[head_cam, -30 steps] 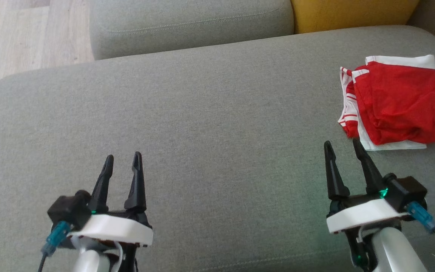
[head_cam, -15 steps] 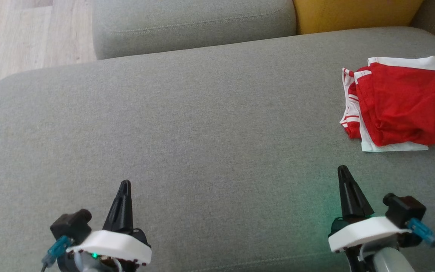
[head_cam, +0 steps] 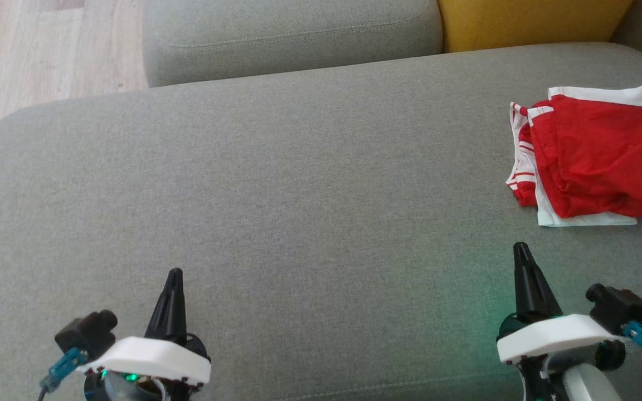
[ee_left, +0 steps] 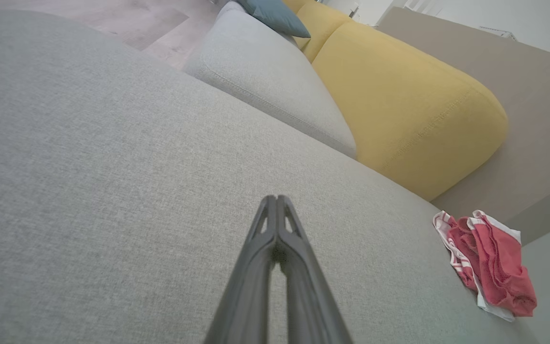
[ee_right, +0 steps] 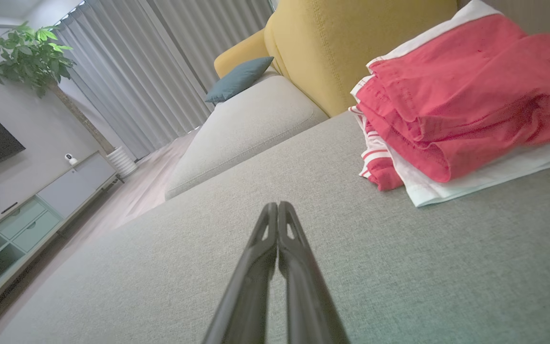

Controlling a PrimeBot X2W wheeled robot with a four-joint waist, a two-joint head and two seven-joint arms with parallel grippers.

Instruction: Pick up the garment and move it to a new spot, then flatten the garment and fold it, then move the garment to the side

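Grey sofa seat w/ yellow cushion behind, teal pillow, plant by curtains.

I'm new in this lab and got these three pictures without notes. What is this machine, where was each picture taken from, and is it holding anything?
It is a two-armed robot. One picture comes from a camera on its head, looking down at a grey sofa seat. Its left gripper is at the lower left, its right gripper at the lower right; each is a pair of long dark fingers. The other two pictures come from wrist cameras looking along those fingers. On the seat, to the robot's right, lies a roughly folded red and white garment, with a yellow cushion behind it. Both grippers are shut and hold nothing; neither touches the garment.
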